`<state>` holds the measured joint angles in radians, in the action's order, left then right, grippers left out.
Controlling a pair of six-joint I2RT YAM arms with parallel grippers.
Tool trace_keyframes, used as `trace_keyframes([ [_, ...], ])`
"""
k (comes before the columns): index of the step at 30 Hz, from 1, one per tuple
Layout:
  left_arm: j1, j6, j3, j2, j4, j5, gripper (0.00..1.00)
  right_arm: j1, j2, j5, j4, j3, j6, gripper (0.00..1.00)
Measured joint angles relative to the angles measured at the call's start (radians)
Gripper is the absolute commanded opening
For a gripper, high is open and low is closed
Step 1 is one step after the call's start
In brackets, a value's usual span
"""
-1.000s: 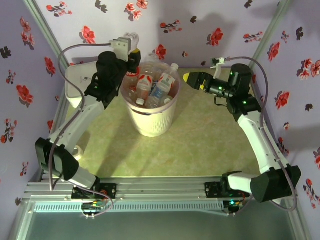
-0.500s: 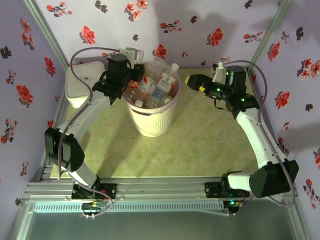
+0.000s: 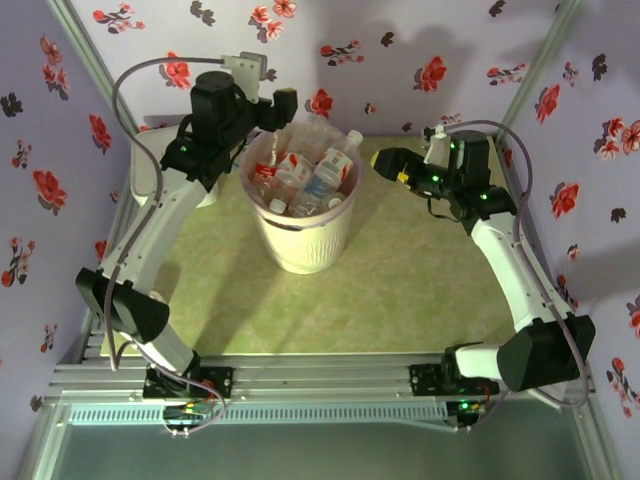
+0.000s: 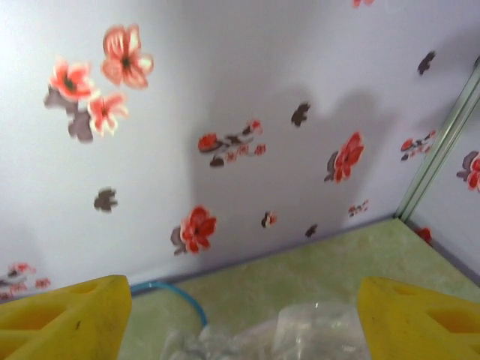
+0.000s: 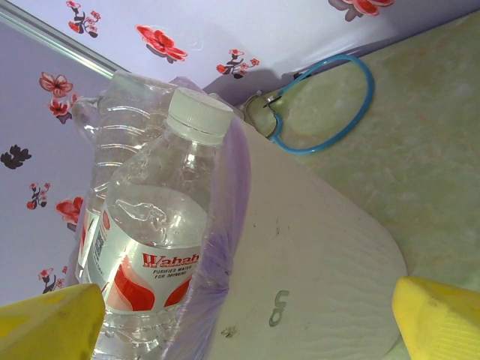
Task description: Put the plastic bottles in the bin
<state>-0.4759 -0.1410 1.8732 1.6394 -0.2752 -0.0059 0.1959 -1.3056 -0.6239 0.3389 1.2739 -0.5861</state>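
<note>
Judging by looks, the plastic bottles [image 3: 325, 172] in the bin [image 3: 301, 246] seem light, crushable, slick; grip mid-label; left gripper [image 4: 240, 315] and right gripper [image 5: 247, 322] gape empty

Left gripper [image 4: 240, 326] spread wide — clear bottle [image 4: 311, 330] between, floral wall [image 4: 247, 112]; green table [image 4: 330, 262]

The bin [image 3: 300, 240] stands in the middle of the counter [image 3: 400, 300], full of bottles [image 3: 305, 170] up to its rim. The near half is bare. The back wall [image 3: 400, 40] is close behind, and a white box [image 3: 148, 170] blocks the far left.
</note>
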Motion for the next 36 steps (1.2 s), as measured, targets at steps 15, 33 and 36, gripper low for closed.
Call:
trace_keyframes([
  [15,-0.008,-0.037,-0.093,0.126,0.000,-0.011,0.27,-0.002,-0.006,0.000,0.000,0.000,0.000,0.99],
  [33,-0.010,-0.056,-0.098,0.050,-0.016,-0.009,0.69,0.114,-0.066,0.147,0.065,0.111,0.041,0.99],
  [36,-0.013,-0.045,-0.107,-0.015,-0.037,-0.013,0.72,0.185,-0.092,0.207,0.088,0.148,0.086,0.99],
])
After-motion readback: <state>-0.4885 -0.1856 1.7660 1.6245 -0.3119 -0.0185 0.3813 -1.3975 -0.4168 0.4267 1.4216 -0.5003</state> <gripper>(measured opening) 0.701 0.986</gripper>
